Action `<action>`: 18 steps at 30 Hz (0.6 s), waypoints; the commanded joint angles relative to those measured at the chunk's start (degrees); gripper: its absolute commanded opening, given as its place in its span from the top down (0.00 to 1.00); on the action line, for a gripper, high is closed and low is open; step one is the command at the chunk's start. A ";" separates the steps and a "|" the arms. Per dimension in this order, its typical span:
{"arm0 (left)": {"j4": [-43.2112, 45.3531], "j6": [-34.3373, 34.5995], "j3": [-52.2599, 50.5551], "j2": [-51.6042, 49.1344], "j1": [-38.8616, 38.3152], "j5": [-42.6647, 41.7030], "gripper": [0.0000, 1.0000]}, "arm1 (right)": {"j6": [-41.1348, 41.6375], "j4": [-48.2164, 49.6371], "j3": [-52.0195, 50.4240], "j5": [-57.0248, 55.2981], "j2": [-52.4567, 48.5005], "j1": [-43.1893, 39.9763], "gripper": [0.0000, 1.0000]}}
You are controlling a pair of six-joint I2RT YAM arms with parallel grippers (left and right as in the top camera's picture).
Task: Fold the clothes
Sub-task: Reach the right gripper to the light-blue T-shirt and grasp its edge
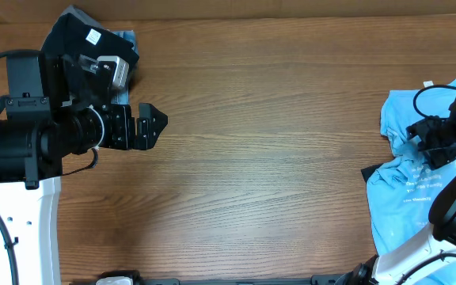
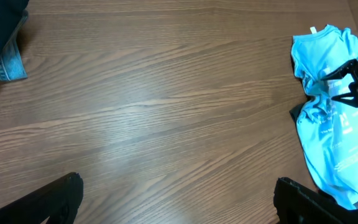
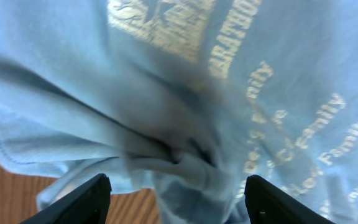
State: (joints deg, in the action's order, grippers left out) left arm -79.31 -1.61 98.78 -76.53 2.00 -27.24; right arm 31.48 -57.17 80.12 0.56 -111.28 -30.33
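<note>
one sky-blue t-shirt [image 1: 402, 198], bunched under right tool [image 3: 178, 186]

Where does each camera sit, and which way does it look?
Overhead: fixed above the table, looking straight down; both arms, left gripper and right gripper show.
Left wrist: on the left arm, facing across the table to the sky-blue T-shirt; own fingertips show.
Right wrist: on the right arm, close over that shirt; own fingertips show.
Shared: first two both show the right gripper at the shirt.
</note>
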 commanded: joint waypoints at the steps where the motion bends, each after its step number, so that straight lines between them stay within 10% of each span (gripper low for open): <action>1: 0.02 0.52 1.51 0.07 0.22 -0.87 0.00 | 0.26 1.75 -1.51 2.62 -0.31 0.09 0.30; 4: 0.02 0.50 1.51 0.07 0.22 -0.87 0.00 | 0.07 4.00 -3.34 3.58 -0.31 0.09 0.44; 8: 0.09 0.52 1.51 0.07 0.22 -0.90 0.00 | 0.04 4.15 -2.82 3.19 0.07 -0.50 0.96; 18: 1.57 0.55 1.51 0.07 0.22 -0.94 0.00 | -8.00 0.15 10.47 6.80 10.80 -0.83 0.96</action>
State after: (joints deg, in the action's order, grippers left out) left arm -78.19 -1.61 98.78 -76.53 2.00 -27.27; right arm 27.99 -57.34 83.00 4.14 -108.07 -30.83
